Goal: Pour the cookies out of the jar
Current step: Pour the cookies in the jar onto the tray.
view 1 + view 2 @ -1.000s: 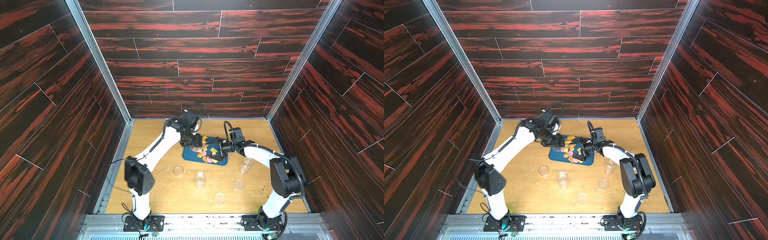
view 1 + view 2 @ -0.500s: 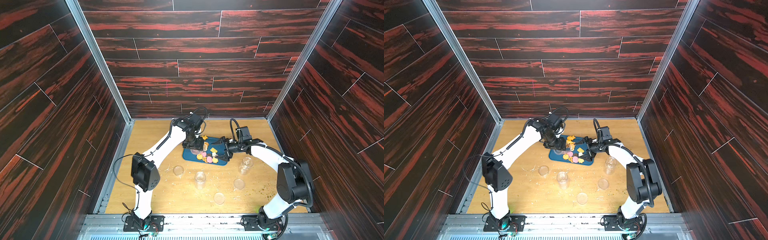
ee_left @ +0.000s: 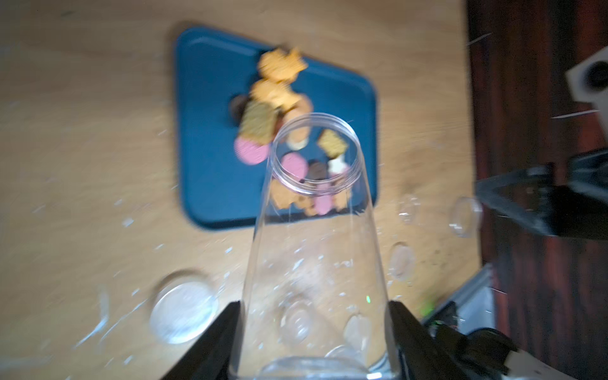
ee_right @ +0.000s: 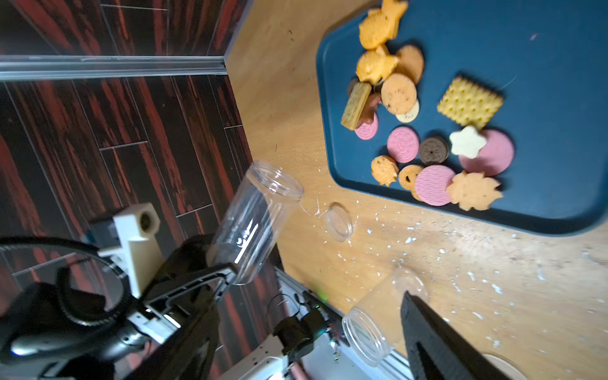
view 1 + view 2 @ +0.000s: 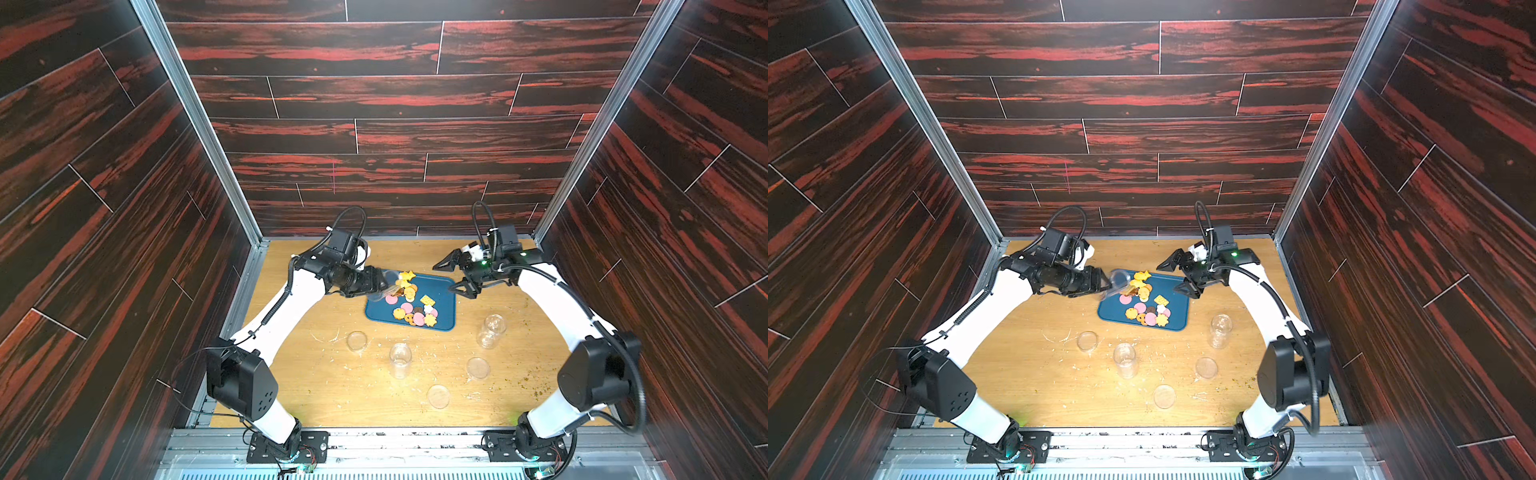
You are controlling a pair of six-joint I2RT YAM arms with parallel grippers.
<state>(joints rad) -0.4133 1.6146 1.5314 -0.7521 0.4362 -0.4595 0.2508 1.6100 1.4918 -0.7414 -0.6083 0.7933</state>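
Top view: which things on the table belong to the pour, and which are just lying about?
In the job: jar, gripped by the left gripper; cookies; blue tray under them.

Lying about: spare jars; loose lids; crumbs; right gripper, open, holding nothing.

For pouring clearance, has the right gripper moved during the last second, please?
Yes; the right gripper retreated from over the blue tray upward and to the right.

Your left pincer (image 3: 312,332) gripped empty clear jar (image 3: 314,237), mouth above blue tray (image 3: 204,138); cookies (image 3: 263,121) lay on tray.
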